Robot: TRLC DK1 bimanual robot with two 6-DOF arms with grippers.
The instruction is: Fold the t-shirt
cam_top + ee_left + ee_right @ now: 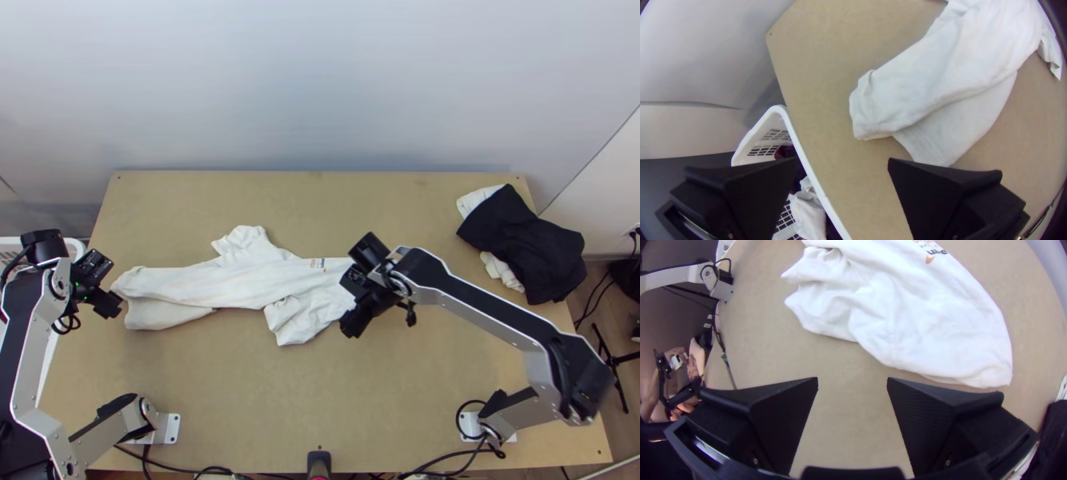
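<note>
Fingers wide apart, empty, on left gripper (pixel 109 305) and right gripper (pixel 353 316). White t-shirt (pixel 210 286) mostly on left half of wooden table (pixel 448 376), long axis left-right; blunt end left, crumpled flaps far and near; soft, wrinkled cloth.

One t-shirt (pixel 208 284), one basket (pixel 754 139), one clothes pile (pixel 524 248)

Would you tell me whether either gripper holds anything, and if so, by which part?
Nothing is held: the left gripper and right gripper are open, and the t-shirt lies on the table.
</note>
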